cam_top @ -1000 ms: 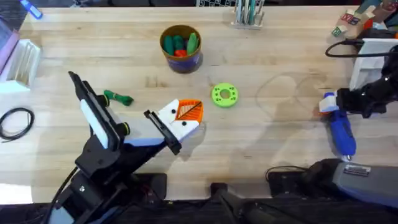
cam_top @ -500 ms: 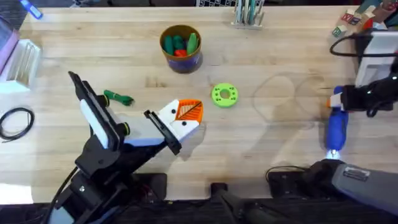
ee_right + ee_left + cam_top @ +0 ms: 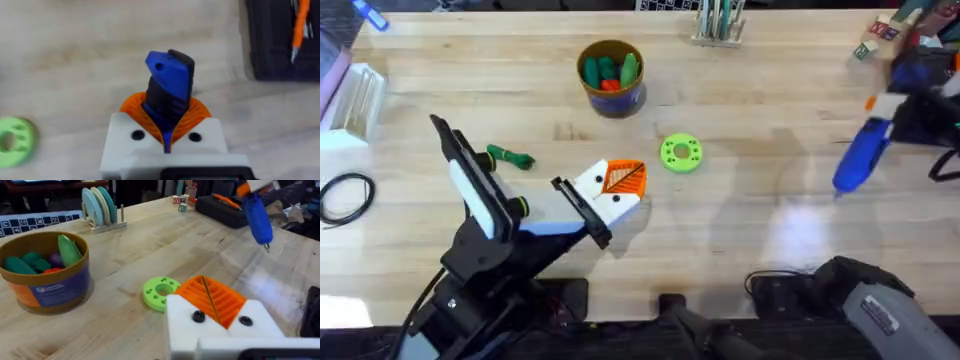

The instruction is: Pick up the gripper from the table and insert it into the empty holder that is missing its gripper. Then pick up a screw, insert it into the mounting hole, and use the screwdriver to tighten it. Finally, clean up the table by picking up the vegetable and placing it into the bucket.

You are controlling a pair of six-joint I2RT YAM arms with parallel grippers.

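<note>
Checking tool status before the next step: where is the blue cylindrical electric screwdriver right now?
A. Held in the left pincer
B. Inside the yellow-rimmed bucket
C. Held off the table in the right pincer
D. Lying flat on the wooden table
C: the blue cylindrical electric screwdriver is clamped between the right pincer's orange pads, lifted clear of the table.

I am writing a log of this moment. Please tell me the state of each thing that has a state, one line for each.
screwdriver: lifted off the table, tilted, tip down.
right gripper: shut on the screwdriver.
left gripper: shut, holding nothing, low over the table.
bucket: upright, toy vegetables inside.
vegetable: lying on the table, outside the bucket.
green disc: lying flat on the table.
</note>
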